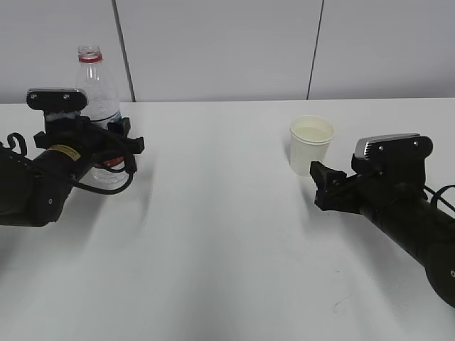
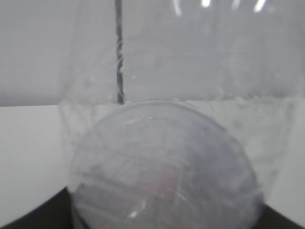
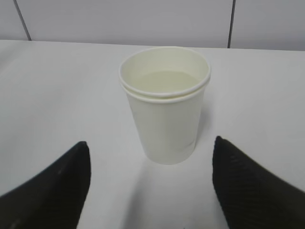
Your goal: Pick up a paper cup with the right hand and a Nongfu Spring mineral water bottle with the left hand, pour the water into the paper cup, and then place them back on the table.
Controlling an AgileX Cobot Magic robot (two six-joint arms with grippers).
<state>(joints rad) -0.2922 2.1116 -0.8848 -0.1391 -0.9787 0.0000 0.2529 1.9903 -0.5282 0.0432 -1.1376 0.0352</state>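
Observation:
The Nongfu Spring mineral water bottle [image 1: 96, 78] stands upright and uncapped on the table [image 1: 213, 234] at the far left. My left gripper [image 1: 117, 142] sits round its labelled lower body, with the jaws against its sides. In the left wrist view the clear bottle [image 2: 167, 167] fills the frame between the jaws of the left gripper [image 2: 167, 212]. The paper cup [image 1: 311, 145] stands upright at the right, with a pale liquid surface inside. My right gripper [image 1: 323, 181] is open just in front of it, not touching. In the right wrist view the cup [image 3: 164, 109] stands beyond the spread tips of the right gripper [image 3: 151, 143].
A grey panelled wall [image 1: 213, 50] runs behind the table's far edge. Bare white tabletop lies between the two arms and toward the front.

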